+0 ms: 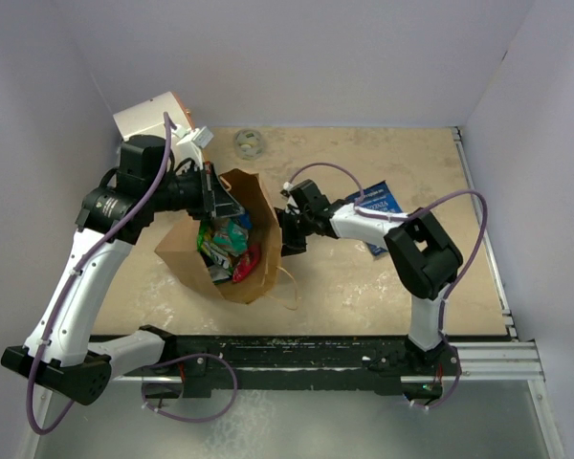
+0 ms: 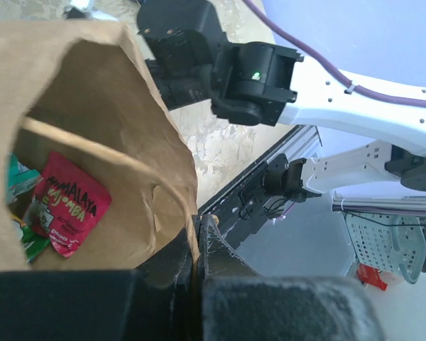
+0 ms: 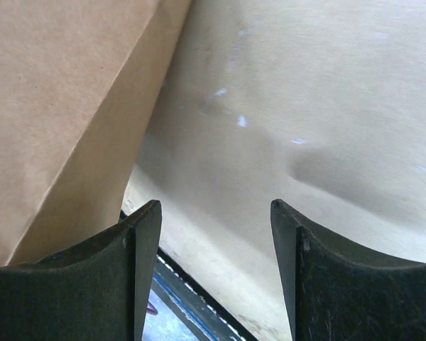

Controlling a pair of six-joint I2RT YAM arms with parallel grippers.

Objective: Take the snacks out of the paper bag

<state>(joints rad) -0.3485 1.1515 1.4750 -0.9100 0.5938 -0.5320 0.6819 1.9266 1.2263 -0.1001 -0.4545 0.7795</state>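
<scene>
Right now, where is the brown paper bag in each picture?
Top view: the paper bag lies left of the middle, its mouth open.
Left wrist view: the paper bag fills the left side.
Right wrist view: the paper bag fills the top left corner.
Shared landmark: the tan table beside it.

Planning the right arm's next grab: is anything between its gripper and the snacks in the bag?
Yes: the right gripper is outside the paper bag, whose side wall stands between it and the snacks inside.

The brown kraft paper bag (image 1: 184, 251) looks matt and creased; the small flat snack packets (image 1: 231, 247) inside it are glossy; the beige bench (image 1: 364, 277) beneath is dull and scuffed.
</scene>
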